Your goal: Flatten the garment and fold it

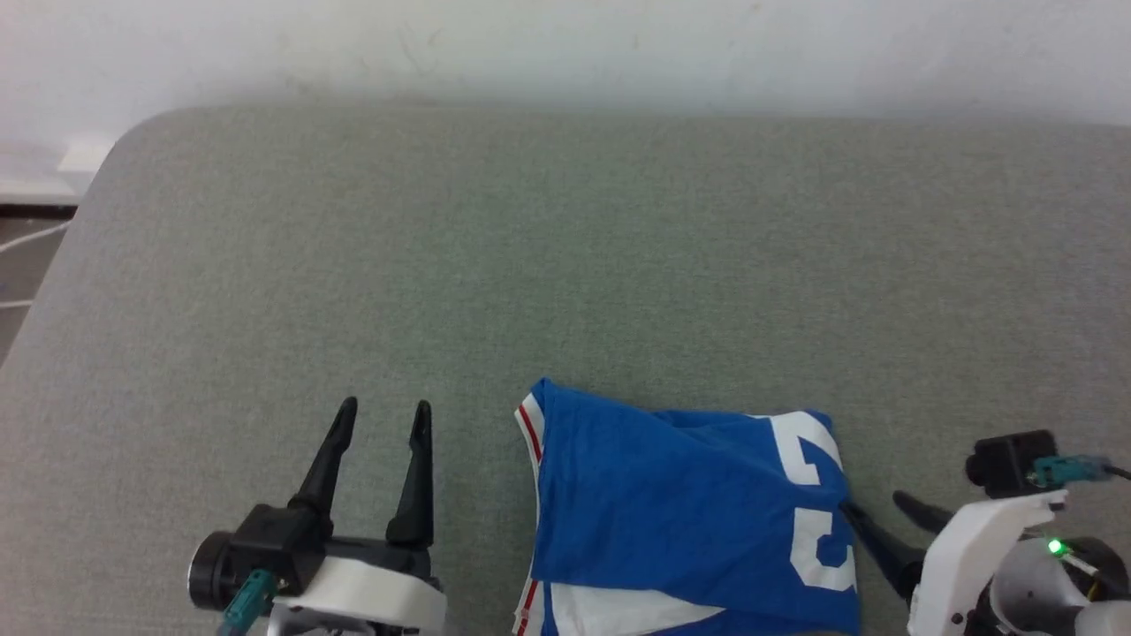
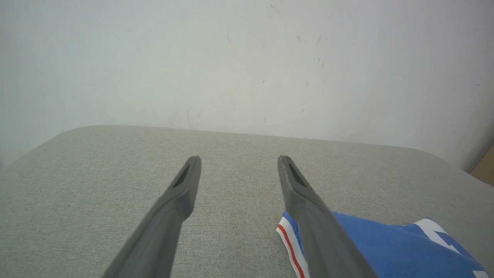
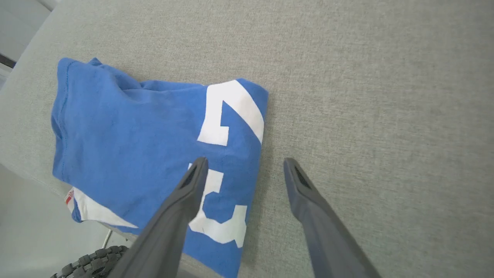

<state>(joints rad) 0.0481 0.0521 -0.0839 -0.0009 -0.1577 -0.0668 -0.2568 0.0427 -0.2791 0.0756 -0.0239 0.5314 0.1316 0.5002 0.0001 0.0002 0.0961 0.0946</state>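
Garment [image 1: 680,512] lay as folded blue bundle at near edge of grey surface [image 1: 565,265], between my grippers, long axis roughly left-right. My right gripper [image 1: 873,505] was nearer, spread, one finger at bundle's right edge. My left gripper [image 1: 384,406] was spread, apart on left. White numerals [image 1: 800,459], fold-cut, looked like 23.

Three views, all with garment [image 1: 671,512] in sight

We see the garment [image 1: 671,512] run past the head view's bottom edge at 6 o'clock. Its white lettering [image 1: 795,459] shows only in part. At 7 o'clock in the right wrist view, a dark ridged thing [image 3: 90,262] is cut off and we cannot tell what it is.
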